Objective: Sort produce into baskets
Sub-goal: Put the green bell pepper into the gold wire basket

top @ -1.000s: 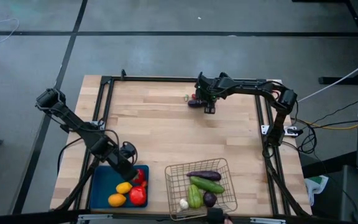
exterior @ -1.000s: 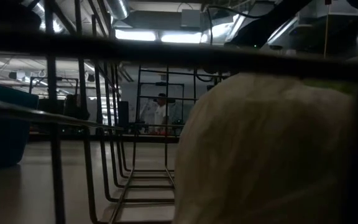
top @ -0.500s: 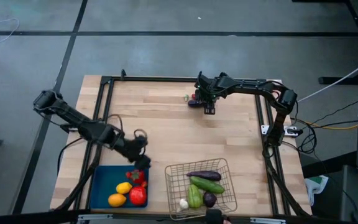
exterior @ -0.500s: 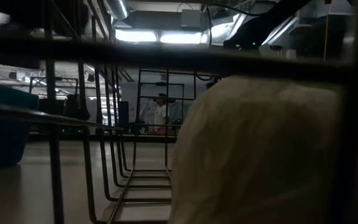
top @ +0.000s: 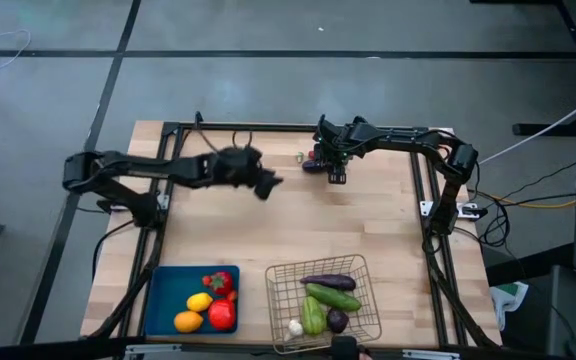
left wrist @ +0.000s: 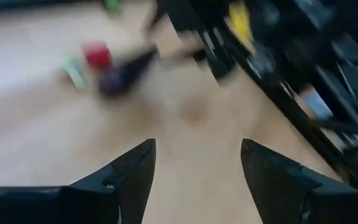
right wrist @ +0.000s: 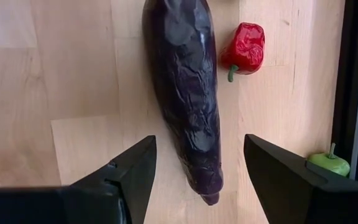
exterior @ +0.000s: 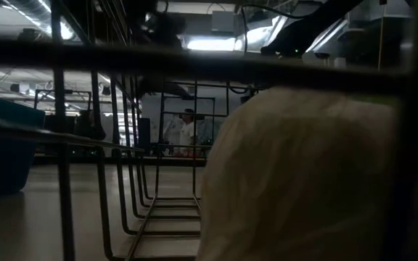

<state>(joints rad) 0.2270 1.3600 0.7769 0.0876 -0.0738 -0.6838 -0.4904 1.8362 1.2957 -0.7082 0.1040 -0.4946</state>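
Note:
A purple eggplant [right wrist: 185, 93] lies on the wooden table near its far edge, with a small red pepper [right wrist: 246, 48] and a small green fruit [right wrist: 328, 163] beside it. My right gripper [right wrist: 197, 155] hovers open above the eggplant's narrow end, a finger on either side without touching. My left gripper [top: 266, 183] is open and empty in mid-air left of that group; its own view shows the eggplant [left wrist: 120, 74] ahead. The blue tray [top: 163, 300] holds a lemon [top: 199, 302], an orange [top: 188, 321] and red ones. The wire basket [top: 353, 268] holds an eggplant, a cucumber [top: 333, 297], a pepper and garlic [top: 295, 327].
A black metal frame [top: 268, 127] runs along the table's far, left and right edges. Bare wood lies between the far produce and the two baskets at the near edge. In the low view the garlic [exterior: 303, 174] fills the picture behind the basket wires; a person stands far off.
My left gripper has swung up from over the blue tray toward the table's far edge and right, toward the eggplant, turning as it went and staying open and empty. The red produce it hovered by stays in the tray.

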